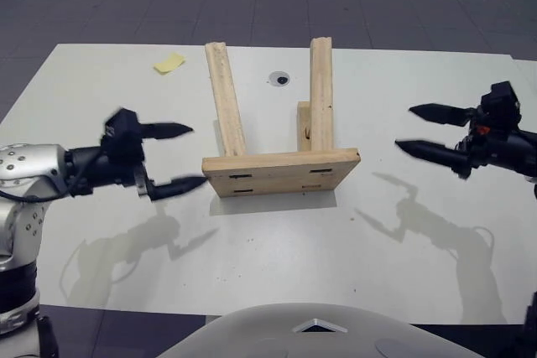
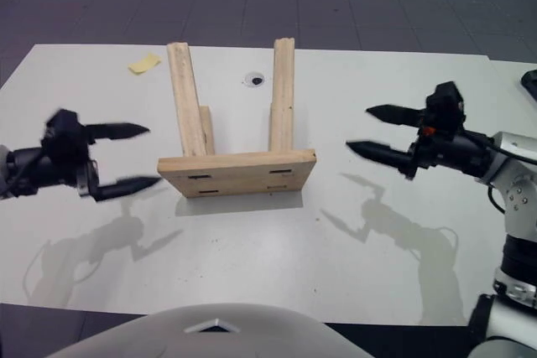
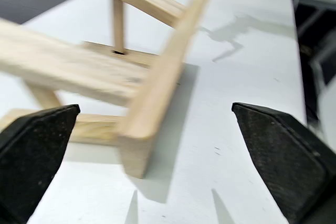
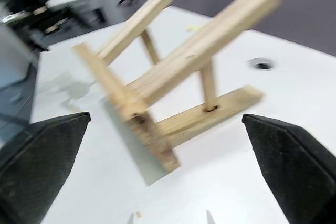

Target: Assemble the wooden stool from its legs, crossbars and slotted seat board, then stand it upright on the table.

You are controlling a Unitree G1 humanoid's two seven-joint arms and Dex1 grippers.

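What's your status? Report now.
Black left gripper open, black right gripper open, flanking. Pale wooden stool assembled, on its side, untouched. Nothing in the way.

no legible text, label, number or sign found. the yellow note (image 1: 170,63) on the counter (image 1: 294,249) is too small to tell whether it carries writing. the stool (image 1: 281,172) shows bare wood on its visible faces.

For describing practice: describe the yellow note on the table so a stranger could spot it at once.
On the white table a wooden stool lies on its side. Near the far edge, left of its legs, lies a flat yellow note. It alone is yellow; the nearby round hole is dark.
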